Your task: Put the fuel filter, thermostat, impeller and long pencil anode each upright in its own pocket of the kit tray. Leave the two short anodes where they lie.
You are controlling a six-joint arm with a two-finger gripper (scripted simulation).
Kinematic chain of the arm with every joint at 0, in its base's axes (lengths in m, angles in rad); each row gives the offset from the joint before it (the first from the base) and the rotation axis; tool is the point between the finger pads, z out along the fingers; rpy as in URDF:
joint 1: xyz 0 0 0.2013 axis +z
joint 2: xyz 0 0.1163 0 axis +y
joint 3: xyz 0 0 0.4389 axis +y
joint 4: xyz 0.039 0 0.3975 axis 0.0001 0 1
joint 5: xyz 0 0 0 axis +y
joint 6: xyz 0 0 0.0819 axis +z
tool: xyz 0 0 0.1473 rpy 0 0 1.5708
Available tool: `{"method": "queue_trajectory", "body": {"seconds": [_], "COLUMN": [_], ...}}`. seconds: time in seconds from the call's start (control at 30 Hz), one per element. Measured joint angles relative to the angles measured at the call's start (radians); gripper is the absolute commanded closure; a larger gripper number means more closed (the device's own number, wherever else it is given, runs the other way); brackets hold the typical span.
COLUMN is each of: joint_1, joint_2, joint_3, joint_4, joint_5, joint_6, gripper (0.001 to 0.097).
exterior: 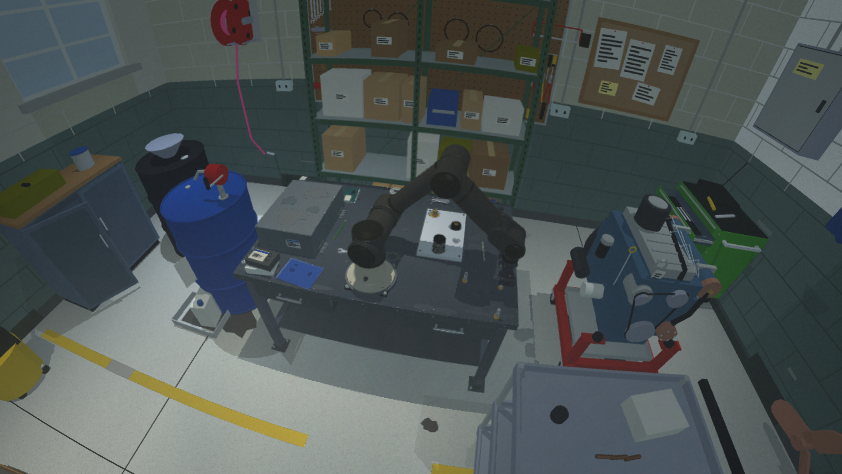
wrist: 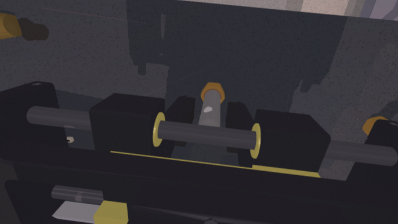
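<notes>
The pencil anode, a grey rod with a brass hex head at its far end, lies on the dark bench between the fingers of my open gripper, which hangs low over the bench's right end. I cannot tell whether it is the long anode. Another brass-headed anode lies at the upper left of the wrist camera's view, and a third brass head shows at the right edge. The white kit tray sits toward the back of the bench with dark parts standing in it.
A grey case lies on the bench's left, with a blue pad and a small meter in front. The arm's round base is at the front centre. A blue engine on a red stand is right of the bench.
</notes>
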Motion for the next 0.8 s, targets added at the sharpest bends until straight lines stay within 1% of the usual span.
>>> {"method": "queue_trajectory", "body": {"seconds": [0.4,0.8], "joint_1": [0.000,0.000], "joint_2": [0.000,0.000], "joint_3": [0.000,0.000], "joint_4": [0.000,0.000], "joint_5": [0.000,0.000], "joint_6": [0.000,0.000], "gripper": [0.0636,0.0876]}}
